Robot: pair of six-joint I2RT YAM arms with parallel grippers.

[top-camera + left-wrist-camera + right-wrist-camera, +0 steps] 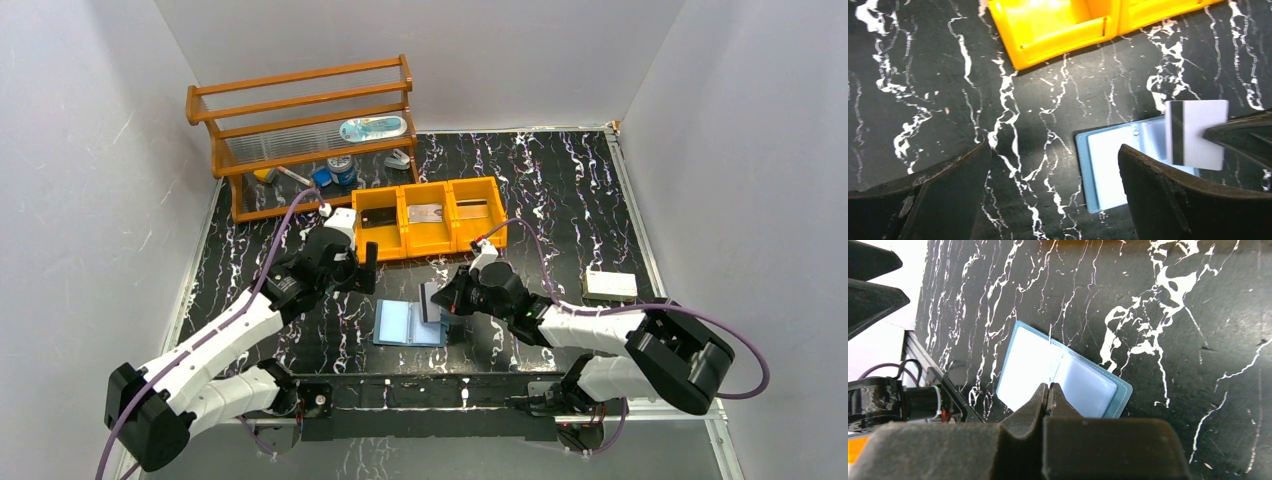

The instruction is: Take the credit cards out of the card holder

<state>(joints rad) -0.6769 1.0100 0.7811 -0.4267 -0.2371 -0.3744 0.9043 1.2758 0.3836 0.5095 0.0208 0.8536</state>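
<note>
Right gripper (1049, 389) is pinching a silver-grey credit card (1196, 132) by one edge, card holder (1105, 172) lying open beneath its fingertips. Left gripper (1053, 157) is hanging open. Card likely light, stiff, slick; edge-pinching suits.

A: Right wrist: what's under it?
B: Holder (1020, 365) lies open flat on the black marbled table (1198, 365), pale pockets up, centre fold roughly in line with the fingertips.
A: Gripper?
B: Gripper (1048, 388) pinched tight, tips over the holder's near edge. A thin pale sliver runs out from the tips, edge-on: the card (1050, 337).
A: Card touching the holder?
B: Can't tell from this angle.
</note>
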